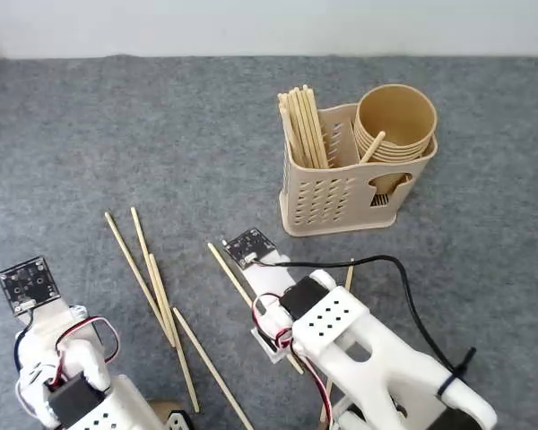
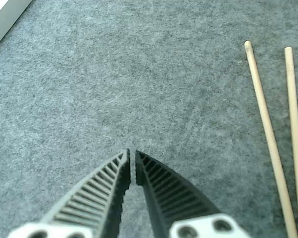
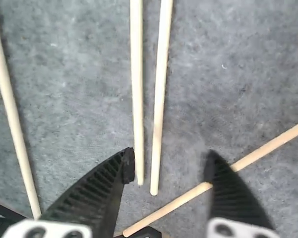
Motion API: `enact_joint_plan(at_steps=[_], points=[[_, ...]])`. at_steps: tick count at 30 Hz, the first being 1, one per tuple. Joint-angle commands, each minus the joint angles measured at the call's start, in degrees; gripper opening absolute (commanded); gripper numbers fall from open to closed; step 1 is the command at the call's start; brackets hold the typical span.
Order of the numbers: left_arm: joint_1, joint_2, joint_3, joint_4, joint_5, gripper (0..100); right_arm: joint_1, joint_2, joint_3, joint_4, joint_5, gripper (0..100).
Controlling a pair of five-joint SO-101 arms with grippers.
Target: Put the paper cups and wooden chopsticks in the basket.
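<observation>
Presently, entries run from the working arm outward.

1. Right gripper [image 3: 169,168]: jaws spread wide, holding nothing. It sits low over the grey mat [image 1: 117,134], straddling the near ends of two chopsticks [image 3: 137,99] that lie side by side, almost touching. The straddle suggests a pinch on one or both.
2. Crossing chopstick [image 3: 248,156]: lies at an angle and passes under one finger of that gripper. It may be caught up when the jaws close.
3. Left gripper [image 2: 133,168]: fingers pressed together on nothing, tips over bare mat, at the lower left of the high view. It looks parked, out of the other arm's way.
4. Loose chopsticks [image 1: 152,278]: several are scattered across the lower middle of the high view, well apart from the basket.
5. Basket [image 1: 327,202]: stands upright at the upper right of centre in the high view.
6. Chopstick bundle [image 1: 303,125]: stands on end in the basket's left compartment.
7. Paper cups [image 1: 396,116]: nested in one stack in the right compartment. A single stick seems to lean against the stack, though the angle makes this uncertain.

Judged status: cups are stowed, chopsticks partly.
</observation>
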Motion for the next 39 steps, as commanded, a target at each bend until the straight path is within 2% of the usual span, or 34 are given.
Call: enact_joint_plan(at_steps=[1,8,17,27,30,34,39], points=[[-0.4,-0.8,0.5,-2.2,-0.6,2,-0.4,-1.5,-6.0,-1.1,-0.5,29.3],[-0.4,-0.8,2.2,-4.8,-0.6,2,-0.5,6.0,-12.0,-8.9,-0.3,29.5],[-0.4,-0.8,2.2,-4.7,-0.6,2,-0.5,30.5,-30.0,-9.5,-0.6,29.5],[-0.4,-0.8,2.2,-4.7,-0.6,2,-1.0,45.0,-38.3,-9.5,-0.7,28.8],[-0.4,-0.8,2.2,-4.7,-0.6,2,-1.2,47.4,-38.3,-9.6,-0.7,20.6],[-0.4,-0.8,2.2,-4.7,-0.6,2,-1.1,48.1,-38.1,-11.6,-0.6,1.9],[-0.4,-0.8,2.2,-4.7,-0.6,2,-2.2,48.0,-38.1,-11.0,-0.6,0.9]])
